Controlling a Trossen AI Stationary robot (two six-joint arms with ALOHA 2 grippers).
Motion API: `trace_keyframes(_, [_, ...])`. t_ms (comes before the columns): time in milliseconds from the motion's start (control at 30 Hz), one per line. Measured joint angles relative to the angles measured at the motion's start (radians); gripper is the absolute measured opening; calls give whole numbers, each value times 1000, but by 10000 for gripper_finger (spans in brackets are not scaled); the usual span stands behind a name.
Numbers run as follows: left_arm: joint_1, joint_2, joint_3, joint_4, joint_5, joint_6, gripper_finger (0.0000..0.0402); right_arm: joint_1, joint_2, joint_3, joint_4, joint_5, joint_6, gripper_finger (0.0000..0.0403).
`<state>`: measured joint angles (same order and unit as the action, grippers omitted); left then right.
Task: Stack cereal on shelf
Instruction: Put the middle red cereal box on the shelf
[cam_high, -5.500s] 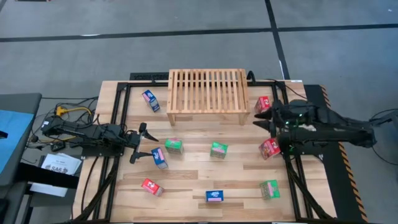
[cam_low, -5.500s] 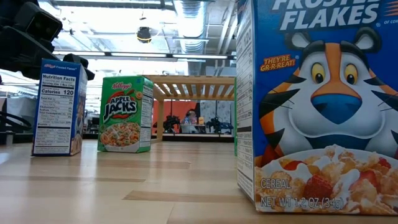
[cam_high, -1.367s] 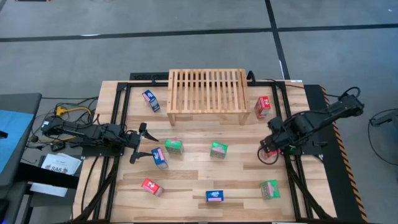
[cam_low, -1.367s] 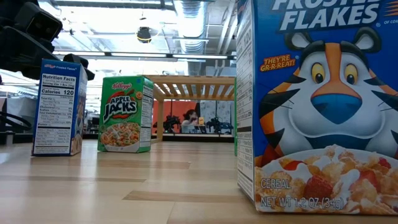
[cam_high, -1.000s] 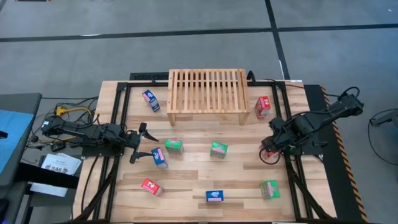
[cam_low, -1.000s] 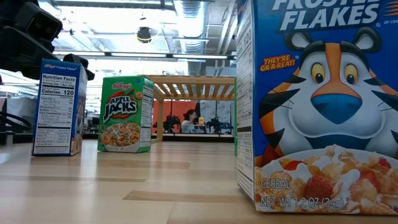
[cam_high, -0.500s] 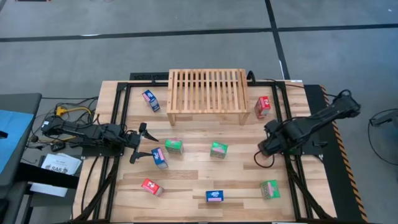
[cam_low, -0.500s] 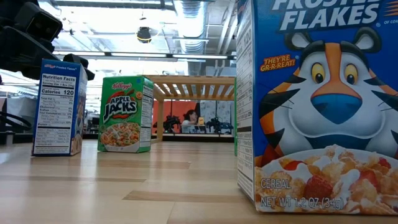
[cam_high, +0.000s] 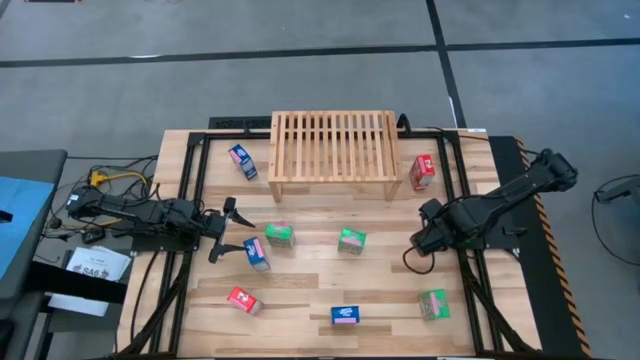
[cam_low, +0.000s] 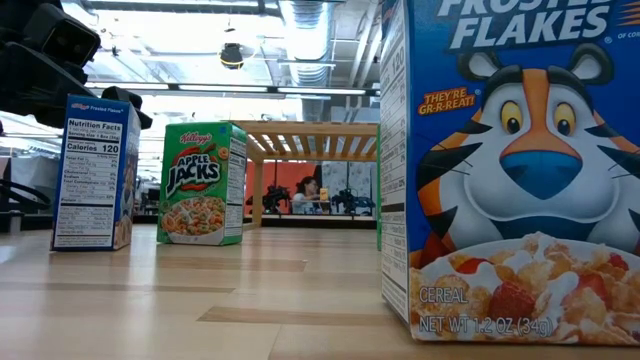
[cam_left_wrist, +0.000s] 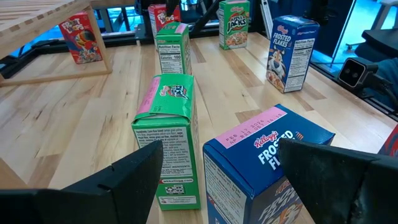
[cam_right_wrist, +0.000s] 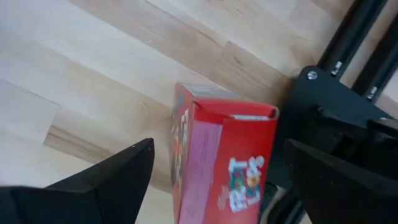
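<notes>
The shelf (cam_high: 334, 150), a slatted wood rack, stands at the table's far middle. Small cereal boxes stand scattered on the tabletop. My right gripper (cam_high: 424, 242) points down, open, over a red box (cam_right_wrist: 224, 155) near the table's right edge. Its fingers (cam_right_wrist: 118, 180) stand above and on either side of the box, apart from it. The gripper hides this box in the high view. My left gripper (cam_high: 228, 229) waits open and level at the left. A blue box (cam_left_wrist: 267, 155) and a green box (cam_left_wrist: 168, 134) stand just in front of it, untouched.
More boxes stand around: red (cam_high: 423, 171) beside the shelf's right leg, blue (cam_high: 241, 160) at its left, green (cam_high: 351, 241) mid-table, and red (cam_high: 243, 300), blue (cam_high: 346, 315) and green (cam_high: 433, 304) along the near side. Black frame rails (cam_high: 462, 200) run under my right arm.
My right gripper has sunk toward the red box and shifted a little toward the table's near edge, so that it now covers the box in the high view. No box has moved.
</notes>
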<state>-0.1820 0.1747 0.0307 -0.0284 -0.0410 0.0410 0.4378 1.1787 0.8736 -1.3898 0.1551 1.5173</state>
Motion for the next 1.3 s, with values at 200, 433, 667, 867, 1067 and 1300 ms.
trace_keyframes(200, [0, 0, 0, 0, 0, 0, 307, 0, -22, -38, 41, -3, 1, 379])
trace_keyframes(433, [0, 0, 0, 0, 0, 0, 307, 0, -20, -38, 43, -36, -5, 322])
trace_keyframes(667, [0, 0, 0, 0, 0, 0, 307, -3, -20, -38, 47, -49, -5, 235])
trace_keyframes(867, [0, 0, 0, 0, 0, 0, 307, -3, -20, -38, 67, -55, -5, 179])
trace_keyframes(1067, [0, 0, 0, 0, 0, 0, 307, -16, -22, -12, 66, -73, -2, 161])
trace_keyframes(1300, [0, 0, 0, 0, 0, 0, 307, -67, -22, 77, 18, -81, -74, 165])
